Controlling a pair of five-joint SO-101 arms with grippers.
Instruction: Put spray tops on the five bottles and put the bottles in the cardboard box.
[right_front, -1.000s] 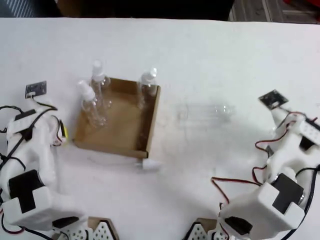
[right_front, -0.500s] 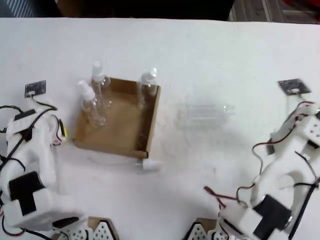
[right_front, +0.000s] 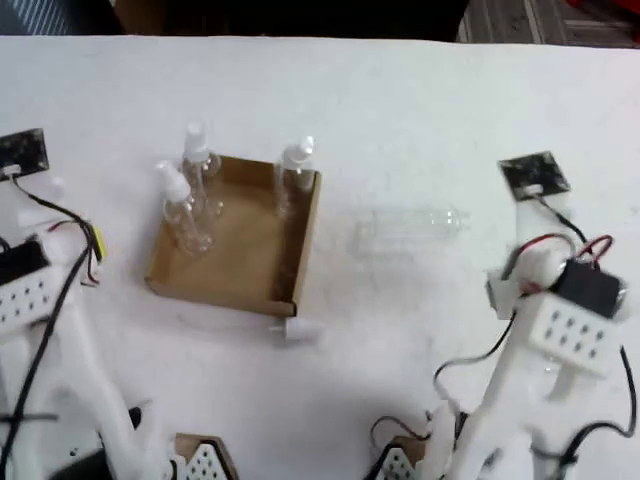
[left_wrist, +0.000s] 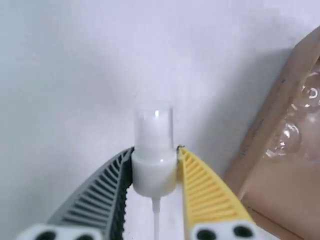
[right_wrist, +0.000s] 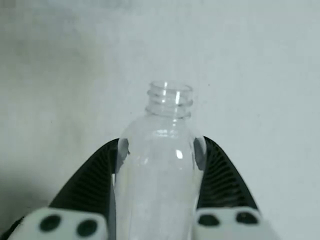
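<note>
Wrist views: you're clamping a spray top (left_wrist: 154, 135) in the left gripper (left_wrist: 155, 151), a bottle (right_wrist: 167, 105) in the right gripper (right_wrist: 161, 144), neck beyond jaws, seemingly for capping.

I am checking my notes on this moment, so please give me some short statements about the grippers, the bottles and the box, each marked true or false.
1. The left gripper is shut on a spray top. True.
2. The bottle in the right gripper carries a spray top. False: its neck is open, with no top on it.
3. Three upright bottles at the cardboard box carry spray tops. True.
4. The loose bottle on the table stands upright. False: it lies on its side.
</note>
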